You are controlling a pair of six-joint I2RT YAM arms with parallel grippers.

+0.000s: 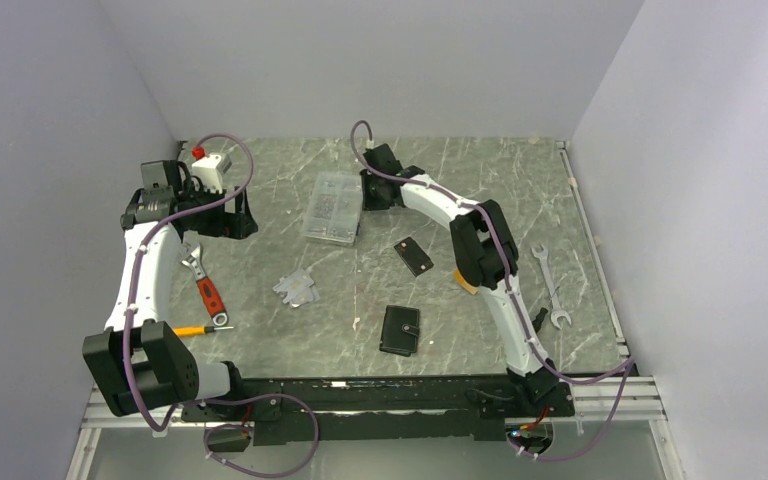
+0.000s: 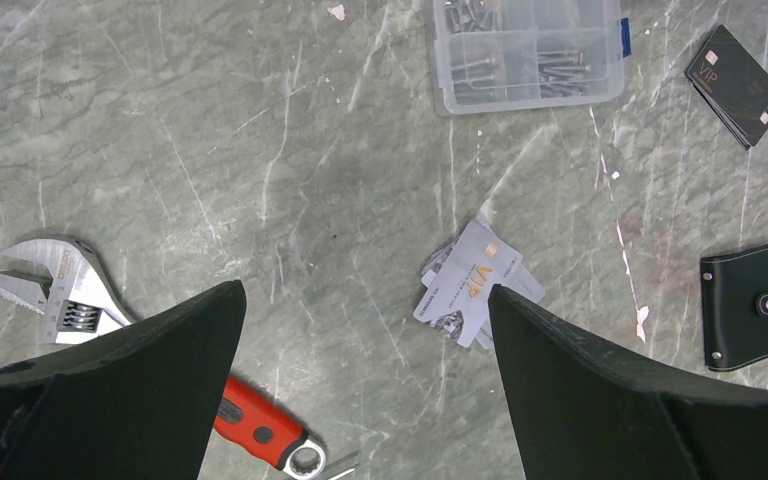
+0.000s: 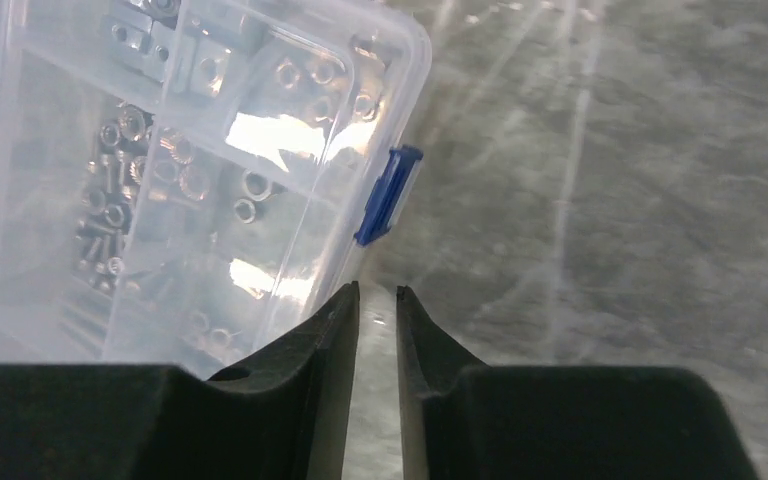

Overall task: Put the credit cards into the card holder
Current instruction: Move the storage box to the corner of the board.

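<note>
1. The left end effector (image 2: 365,290) hangs over the surface (image 2: 260,150), spread wide and gripping nothing; a red-handled wrench (image 2: 60,295) lies by its left finger.
2. A fanned grey pile (image 2: 475,285) rests near mid-surface.
3. The right end effector (image 3: 377,290) sits at the edge of the clear screw box (image 3: 190,180), beside its blue latch (image 3: 390,195), with only a thin slit between its fingers and nothing in it.
4. The card holder (image 1: 400,330) lies closed toward the arm bases.
5. The black credit cards (image 1: 413,256) lie stacked just beyond it, apart from it.
</note>
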